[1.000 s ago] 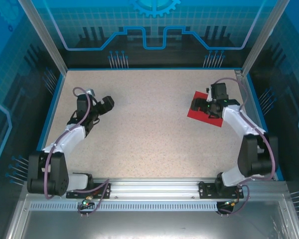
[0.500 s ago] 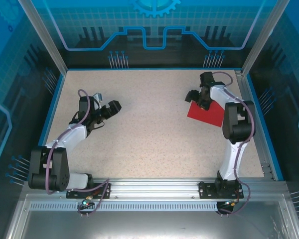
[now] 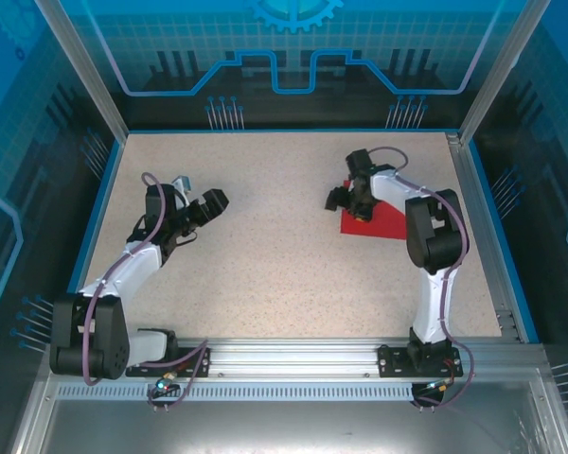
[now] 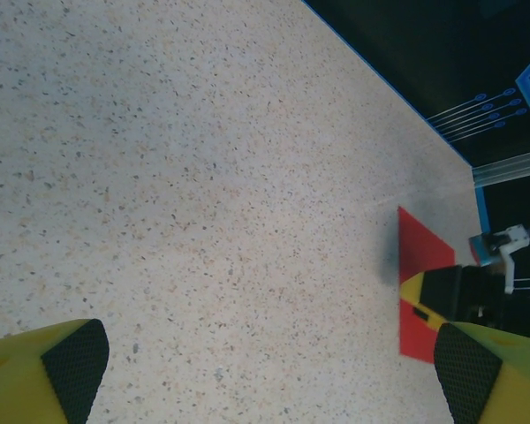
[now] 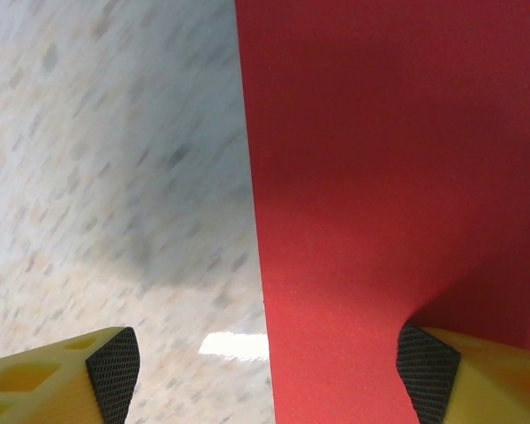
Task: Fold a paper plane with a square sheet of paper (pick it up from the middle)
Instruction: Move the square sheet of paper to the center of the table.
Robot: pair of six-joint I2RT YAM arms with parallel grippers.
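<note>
On the table's (image 3: 265, 274) right half, spotting the sheet (image 3: 379, 225) lying flat, red and unfolded, well short of the right rim. Reaching over its left edge with the right gripper (image 3: 346, 200), arm arching out from its base. Holding those jaws well apart, clamping nothing.

Looking down from the right wrist now: straddling the sheet's (image 5: 380, 177) straight left edge with the right gripper (image 5: 269, 367), 1 pad (image 5: 113, 364) sitting over bare table (image 5: 115, 159), the other pad (image 5: 427, 364) over red paper. Touching the paper or hanging just above it? Not telling from here.

Over on the left half, hanging the left gripper (image 3: 201, 203) above bare table, well apart from the sheet, pointing toward the middle. Spreading its jaws wide too, left gripper (image 4: 269, 371) framing nothing but speckled table (image 4: 203, 177) in its own wrist view. Catching the sheet (image 4: 421, 256) far off beyond those fingers, with the right gripper (image 4: 442, 296) sitting low over its near part.
</note>
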